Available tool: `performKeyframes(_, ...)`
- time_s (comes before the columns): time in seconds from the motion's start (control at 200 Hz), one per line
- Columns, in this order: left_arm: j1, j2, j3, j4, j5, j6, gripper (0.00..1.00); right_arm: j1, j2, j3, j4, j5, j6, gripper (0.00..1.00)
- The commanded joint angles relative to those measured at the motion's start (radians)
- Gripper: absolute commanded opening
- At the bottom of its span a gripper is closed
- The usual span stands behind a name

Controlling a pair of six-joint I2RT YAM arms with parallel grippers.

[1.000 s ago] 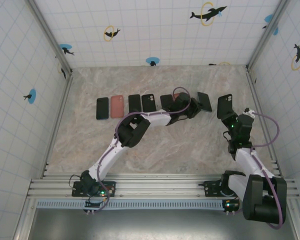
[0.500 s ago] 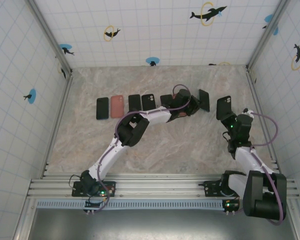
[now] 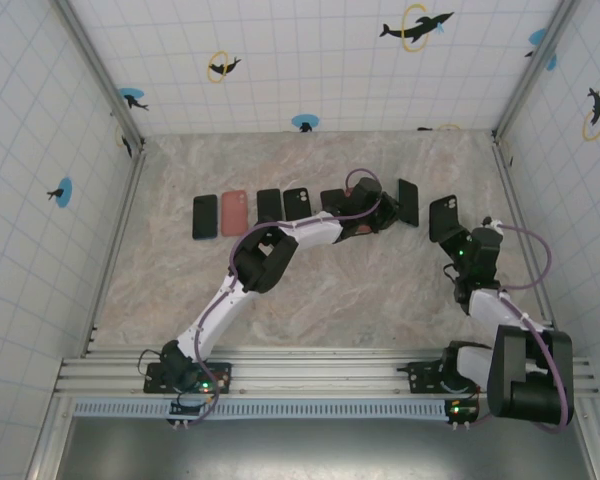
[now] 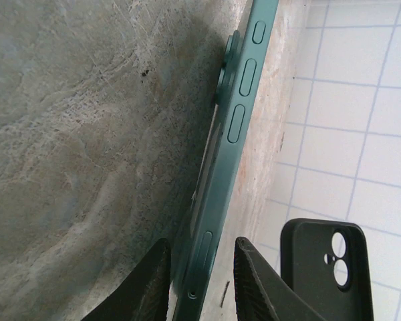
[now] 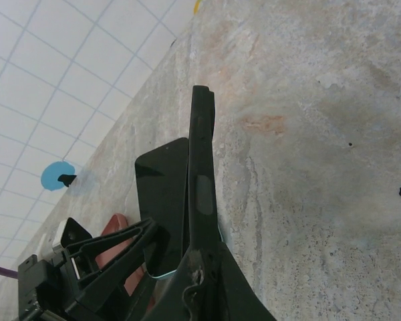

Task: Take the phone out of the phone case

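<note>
Left claw [image 4: 200, 246] stands over the counter [image 3: 280, 290] with its jaws a little apart, slim gaps showing on either side of the green phone [image 4: 237, 114] between them; no pinch is evident. Right claw [image 3: 454, 236], nearer and to the right, is clamped on the empty black case [image 3: 443, 216]. The phone sits edge-up at far centre-right, just left of the case. Judged: extraction is complete and the release is in hand. The next move calls for backing the left claw off without toppling the phone.

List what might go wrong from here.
1. The left tool stands slightly open around the green phone, which is up on its edge. Once let go, it may topple flat onto the table.
2. The right tool pinches the black case at one end, close beside that phone. It could slip or knock it.
</note>
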Motion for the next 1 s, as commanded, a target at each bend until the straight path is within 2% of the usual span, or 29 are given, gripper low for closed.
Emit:
performKeyframes(0.0, 0.003, -0.001, 0.037, -0.031, 0.015, 0.036, 0.30, -0.005, 0.028, -0.012, 0.067, -0.019, -0.020, 0.00)
performKeyframes(0.711, 0.006, -0.072, 0.034, -0.150, -0.023, 0.165, 0.43, 0.007, 0.262, 0.131, 0.176, 0.025, -0.229, 0.00)
performKeyframes(0.991, 0.010, -0.133, 0.030, -0.193, -0.039, 0.225, 0.47, 0.008, 0.408, 0.204, 0.278, -0.001, -0.246, 0.00)
